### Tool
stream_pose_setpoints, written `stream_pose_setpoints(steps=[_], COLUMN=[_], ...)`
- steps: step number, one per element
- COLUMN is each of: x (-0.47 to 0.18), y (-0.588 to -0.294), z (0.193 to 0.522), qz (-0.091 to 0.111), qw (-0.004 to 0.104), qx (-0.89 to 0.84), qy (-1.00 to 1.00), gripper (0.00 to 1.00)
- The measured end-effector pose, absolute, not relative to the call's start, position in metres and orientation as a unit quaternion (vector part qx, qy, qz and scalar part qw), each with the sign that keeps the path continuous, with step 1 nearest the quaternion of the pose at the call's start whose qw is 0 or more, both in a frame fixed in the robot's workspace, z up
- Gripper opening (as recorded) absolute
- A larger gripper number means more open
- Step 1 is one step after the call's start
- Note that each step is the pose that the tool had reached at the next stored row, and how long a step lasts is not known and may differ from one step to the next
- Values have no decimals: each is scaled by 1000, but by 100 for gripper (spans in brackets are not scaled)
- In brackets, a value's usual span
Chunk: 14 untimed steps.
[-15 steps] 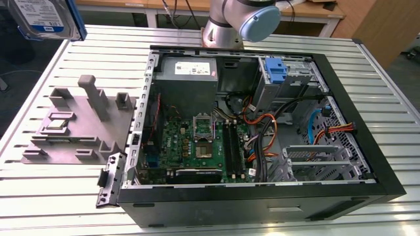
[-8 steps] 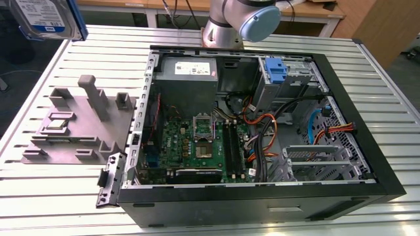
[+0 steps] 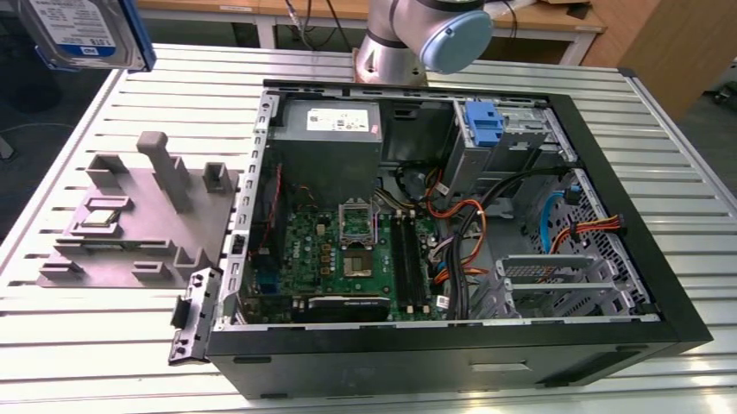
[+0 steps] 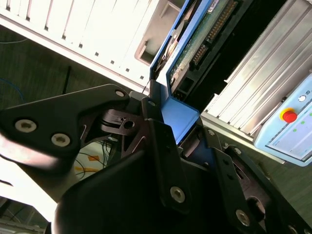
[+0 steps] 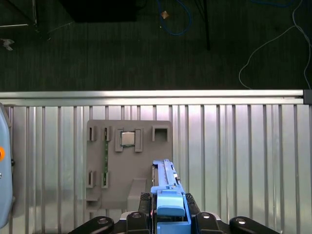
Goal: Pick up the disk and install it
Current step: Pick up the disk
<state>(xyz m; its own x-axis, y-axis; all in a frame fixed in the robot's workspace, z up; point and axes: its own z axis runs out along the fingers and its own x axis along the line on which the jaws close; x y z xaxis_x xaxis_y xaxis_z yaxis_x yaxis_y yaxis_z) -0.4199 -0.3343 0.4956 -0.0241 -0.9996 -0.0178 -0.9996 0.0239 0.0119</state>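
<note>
in the exterior view the disk (image 3: 86,30), silver with a white-and-blue label and blue frame, is held up at the far left, the tool (image 5: 168,210) clamped on it. on the worktop (image 3: 116,345): a grey holder (image 3: 150,216) with a chip (image 3: 102,217), then the open computer case (image 3: 461,362).

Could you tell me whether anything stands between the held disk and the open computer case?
Nothing visible does. The gripper clamps the disk high above the table at the exterior view's left; the computer case lies open on top. The grey fixture sits lower, beside the case.
</note>
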Motion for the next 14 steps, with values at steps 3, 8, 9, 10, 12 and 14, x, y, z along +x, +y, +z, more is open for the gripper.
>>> stream_pose_setpoints(steps=[3,8,9,10,12,14], x=[-419,-417,-416,-416,-415,-414], y=[-334,-334,-334,-334,-334,-334], z=[496,496,496,496,496,496], qz=[10,10,10,10,10,10], qw=[2,2,2,2,2,2], qx=[-699,-699,-699,-699,-699,-699], qy=[715,715,715,715,716,716], gripper=[37,37,37,37,37,37])
